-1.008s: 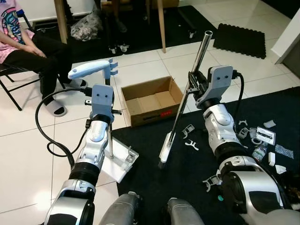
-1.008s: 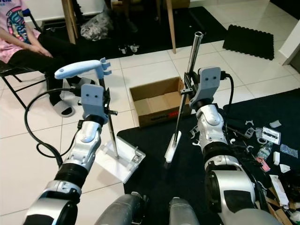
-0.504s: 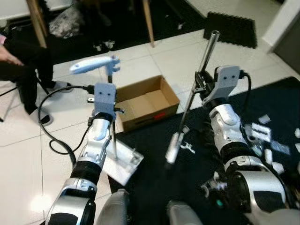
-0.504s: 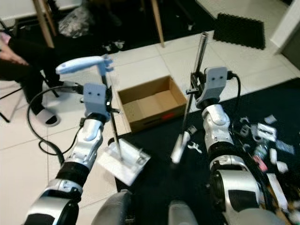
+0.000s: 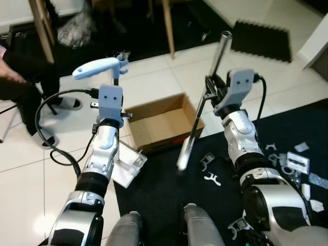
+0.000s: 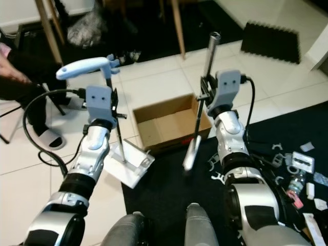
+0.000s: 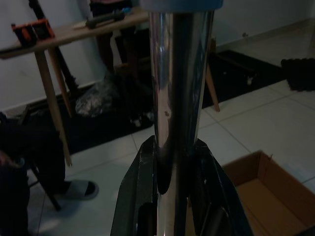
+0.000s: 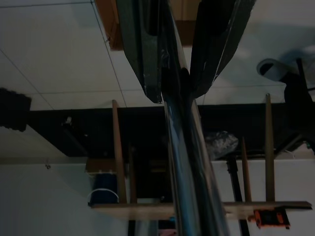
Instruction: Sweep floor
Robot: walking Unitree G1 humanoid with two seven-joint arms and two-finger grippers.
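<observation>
Broom [image 5: 193,134]: your right gripper [image 5: 209,92] is clamped on its shiny round metal pole, the slim pale head hanging at the black mat's [image 5: 169,205] edge in front of the open brown cardboard box [image 5: 161,123]. Your left gripper [image 5: 117,117] pinches the thin metal stem of the dustpan [image 5: 125,161], a flat white scoop on glossy white tile [image 5: 31,174] with a curved pale-blue handle [image 5: 97,67]. Small white plastic scraps [image 5: 211,179] dot the mat.
</observation>
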